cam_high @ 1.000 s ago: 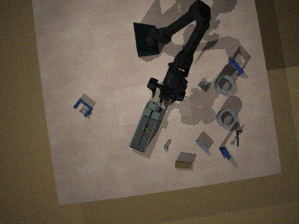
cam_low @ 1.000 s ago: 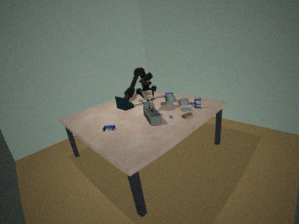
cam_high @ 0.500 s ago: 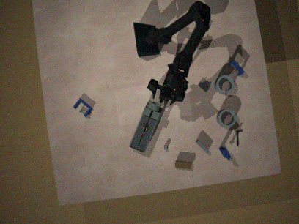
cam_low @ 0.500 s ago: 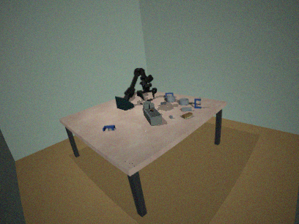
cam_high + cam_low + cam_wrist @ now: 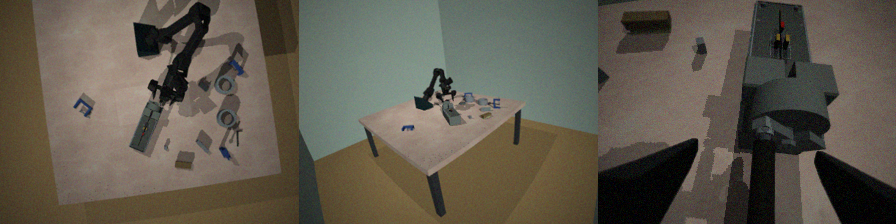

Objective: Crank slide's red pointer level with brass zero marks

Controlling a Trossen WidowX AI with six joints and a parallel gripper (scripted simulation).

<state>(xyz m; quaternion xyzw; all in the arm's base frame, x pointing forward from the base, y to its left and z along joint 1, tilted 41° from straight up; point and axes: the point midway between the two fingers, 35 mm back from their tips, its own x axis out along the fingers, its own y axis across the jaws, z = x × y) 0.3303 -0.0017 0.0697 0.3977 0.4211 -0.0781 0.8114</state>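
The grey machine (image 5: 137,142) (image 5: 454,120) (image 5: 793,112) is a long box with a round crank hub at the arm's end. Its dark crank handle (image 5: 763,182) sticks out toward the wrist camera. The red pointer (image 5: 143,134) (image 5: 782,24) stands off the two brass marks (image 5: 778,37) (image 5: 787,38), on the side away from the crank. My gripper (image 5: 162,100) (image 5: 447,99) (image 5: 756,150) is wide open at the crank end. In the wrist view the handle lies between the two fingers, with a gap on each side. Whether the fingers are level with it in depth is unclear.
Two grey rings (image 5: 216,87) (image 5: 218,121), a blue bracket (image 5: 236,67) and a blue piece (image 5: 225,153) are on the right side. A tan block (image 5: 183,165) (image 5: 646,21) and a small grey block (image 5: 166,147) (image 5: 700,44) lie nearer the machine. Another blue bracket (image 5: 85,104) lies left.
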